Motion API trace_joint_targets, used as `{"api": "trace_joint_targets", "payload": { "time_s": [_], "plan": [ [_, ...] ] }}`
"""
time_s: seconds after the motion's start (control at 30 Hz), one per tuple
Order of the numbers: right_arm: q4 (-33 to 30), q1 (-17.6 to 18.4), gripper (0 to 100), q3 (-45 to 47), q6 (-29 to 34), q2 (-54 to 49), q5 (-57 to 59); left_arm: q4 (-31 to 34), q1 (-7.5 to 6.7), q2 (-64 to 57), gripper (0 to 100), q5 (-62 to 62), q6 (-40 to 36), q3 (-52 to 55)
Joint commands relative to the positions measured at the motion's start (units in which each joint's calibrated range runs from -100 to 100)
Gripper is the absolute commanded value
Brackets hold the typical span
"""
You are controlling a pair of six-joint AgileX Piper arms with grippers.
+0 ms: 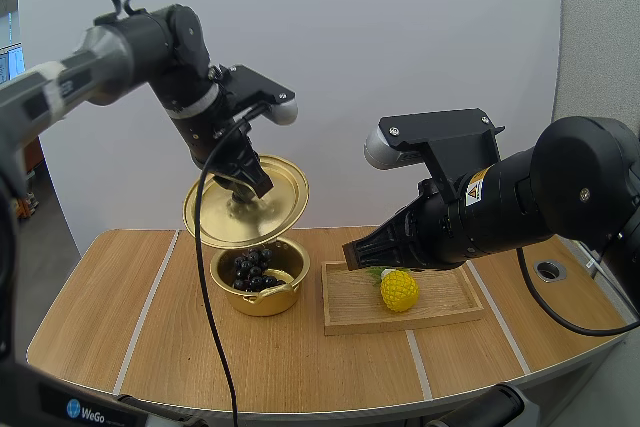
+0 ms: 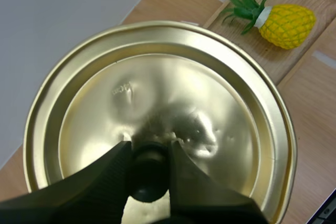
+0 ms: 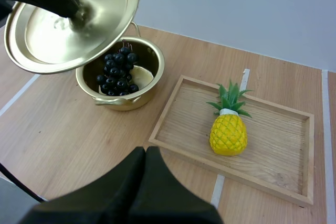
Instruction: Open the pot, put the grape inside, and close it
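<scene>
**Lid hanging over the pot's back edge**

The tilted lid, pinched by the left gripper, is hanging over the pot's back edge, leaving most of the mouth open above the grapes. The right gripper, fingers pressed together, is crowding the left end of the wooden tray, seemingly without touching it. The pineapple is occupying the tray's middle. Bare table is stretching open in front.

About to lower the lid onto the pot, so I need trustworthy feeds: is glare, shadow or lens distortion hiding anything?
Left wrist view: patchy bright reflections across the lid, yet the left tool pinching its centre shows plainly. Right wrist view: even light, faint shadows, grapes in the pot unobscured. High view: the table edge looks bowed, probably wide-lens distortion.
</scene>
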Motion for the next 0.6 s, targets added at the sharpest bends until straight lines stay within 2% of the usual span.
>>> {"api": "trace_joint_targets", "payload": {
  "time_s": [0.0, 0.57],
  "plan": [
    [0.3, -0.1, 0, 0.2, -0.6, -0.8, -0.8, 1.1, -0.05, 2.9, 0, 0.0, 0.5, 0.3],
    [0.3, -0.1, 0, 0.2, -0.6, -0.8, -0.8, 1.4, -0.05, 18.6, 0, -10.7, 1.0, 0.3]
  ]
}}
